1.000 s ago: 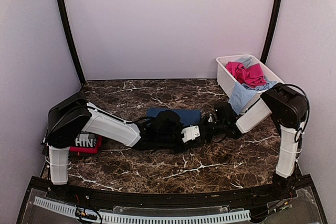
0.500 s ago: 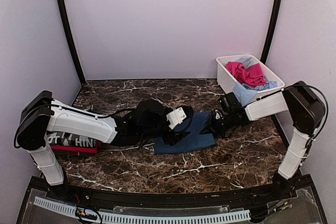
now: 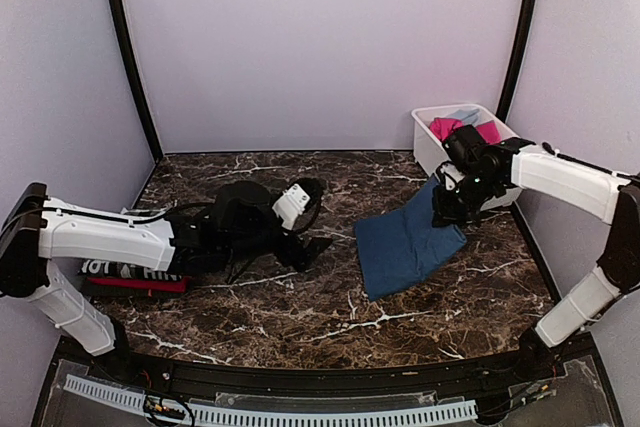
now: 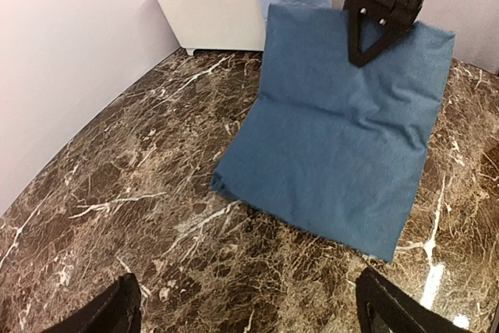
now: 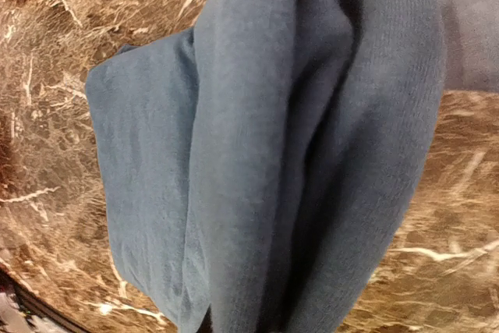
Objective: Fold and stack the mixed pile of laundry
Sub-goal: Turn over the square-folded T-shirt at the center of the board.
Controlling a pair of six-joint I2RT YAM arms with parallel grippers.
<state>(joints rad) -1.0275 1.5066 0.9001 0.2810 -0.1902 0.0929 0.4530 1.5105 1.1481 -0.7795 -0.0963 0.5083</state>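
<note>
Just in front of the white rectangular plastic tub (image 3: 428, 152), our right fingers (image 4: 352, 37) are pinching the top edge of the folded navy blue cloth tee (image 3: 405, 247), its long axis slanting down onto the dark marble surface (image 3: 300, 317). Our left fingers (image 4: 117, 313) are gaping wide and empty, well apart to its left, nearer the red-and-checked folded stack (image 3: 135, 282), with open marble lying between.

marble table (image 3: 300, 322); white tub (image 3: 425, 152) back right; red tee (image 3: 150, 285) left; navy tee (image 3: 400, 247) partly resting
</note>
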